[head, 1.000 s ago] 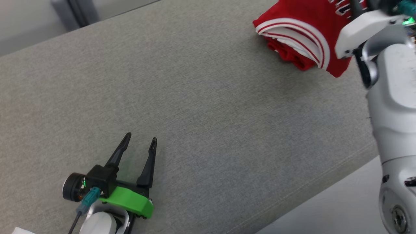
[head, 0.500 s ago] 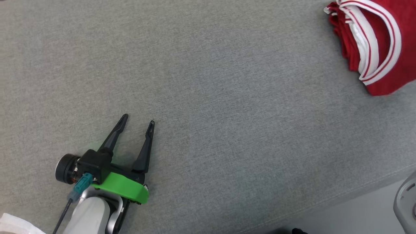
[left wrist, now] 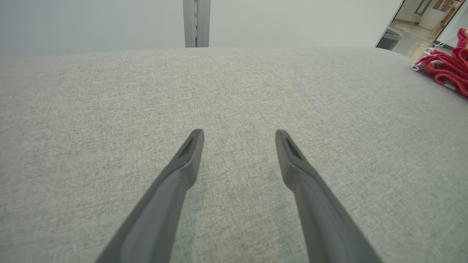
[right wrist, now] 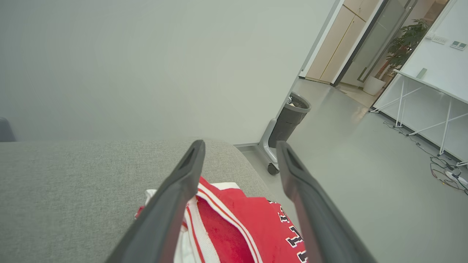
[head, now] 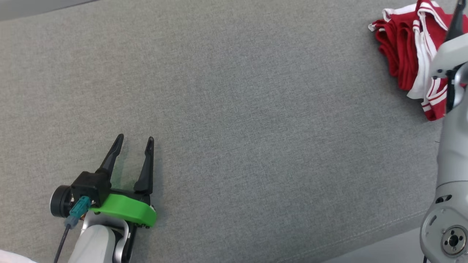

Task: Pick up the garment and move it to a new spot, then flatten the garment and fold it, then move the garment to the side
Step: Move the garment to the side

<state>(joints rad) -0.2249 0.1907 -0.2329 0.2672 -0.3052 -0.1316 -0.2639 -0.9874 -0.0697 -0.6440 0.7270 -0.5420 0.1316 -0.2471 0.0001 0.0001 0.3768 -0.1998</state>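
Observation:
The garment (head: 404, 51) is a red jersey with white stripes, lying bunched at the far right of the grey cloth surface (head: 237, 109). My right gripper (right wrist: 240, 144) hovers open just above it, and the red cloth with dark lettering (right wrist: 248, 226) lies below the fingers, not between them. One dark right finger (head: 456, 20) shows over the garment in the head view. My left gripper (head: 134, 138) rests open low over bare cloth at the lower left, far from the jersey. The left wrist view has the left gripper (left wrist: 239, 133) open and the garment (left wrist: 448, 69) at its far right edge.
The surface's front edge (head: 402, 219) runs along the lower right, with floor beyond it. My pale right arm (head: 451, 157) stands along the right side. Past the surface's end are a grey wheeled bin (right wrist: 290, 117) and a white table (right wrist: 431, 91).
The head camera has shifted. The right arm, mostly out of the picture half a second ago, is back over the garment, which now looks more bunched. The left gripper stays open.

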